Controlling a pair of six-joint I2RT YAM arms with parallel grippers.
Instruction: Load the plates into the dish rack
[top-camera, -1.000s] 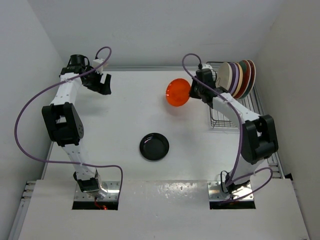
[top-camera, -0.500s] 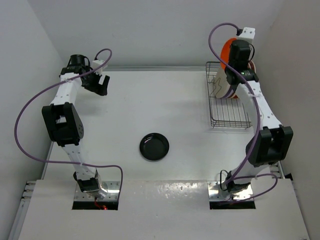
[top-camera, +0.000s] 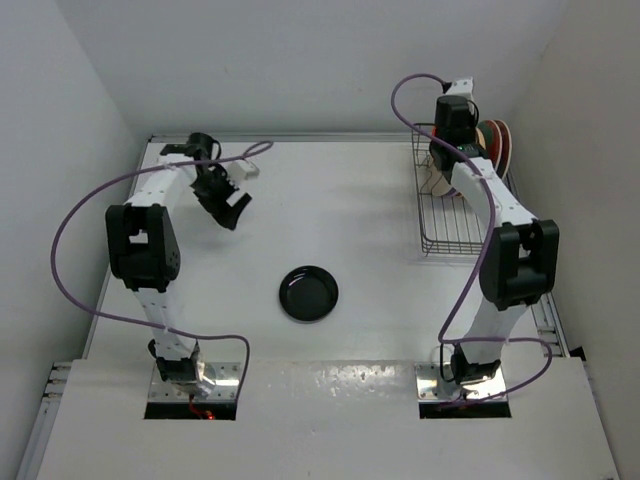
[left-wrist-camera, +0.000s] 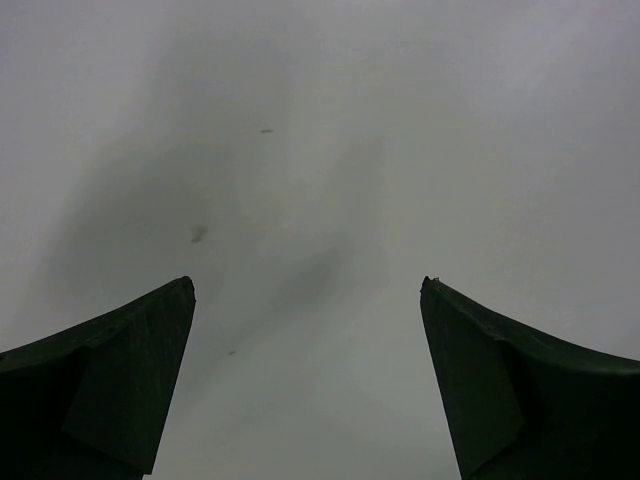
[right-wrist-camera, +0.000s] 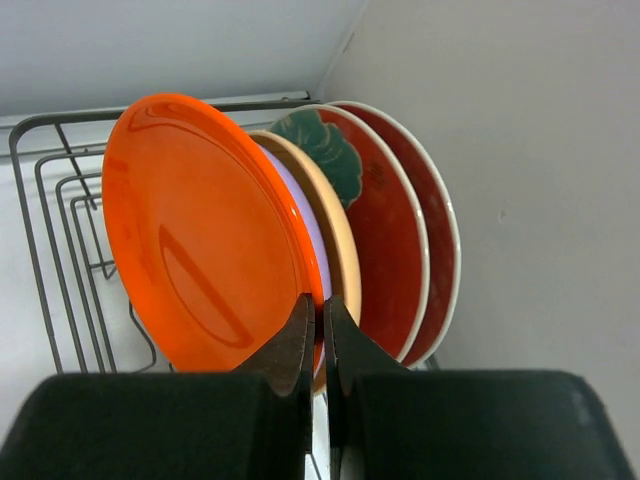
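**1. L pincer** (top-camera: 231, 207)
- Fingers at full spread, nothing betw. them.
- Hangs over the far-left part of the bench (top-camera: 330, 200), well apart from every plate.
- L wrist view: only bare bench surface shows betw. the two dark fingers.

**2. R pincer** (right-wrist-camera: 322, 330)
- Fingers closed tight, pinching the lower rim of the orange plate (right-wrist-camera: 200, 235).
- R arm reaches over the rack (top-camera: 455, 225), which sits at the far-right corner of the bench.

**3. Orange plate**
- Upright, slightly tilted, face toward the open end of the rack.
- Stands first in the plate row, within the rack outline.
- Lower edge is hidden by the pincer, so contact w/ the wires cannot be told.

**4. Row behind the orange plate (R wrist view, front to back)**
- Lavender plate (right-wrist-camera: 312, 245): thin sliver only.
- Pale orange plate (right-wrist-camera: 340, 255).
- 2 red plates (right-wrist-camera: 385, 235), only the front one w/ visible teal flower pattern. The rear one is nearest the wall.
- All are upright and close-packed.

**5. Black plate** (top-camera: 308, 293)
- Lies flat on the bench, approx. centre.
- Well apart from the rack and both pincers.
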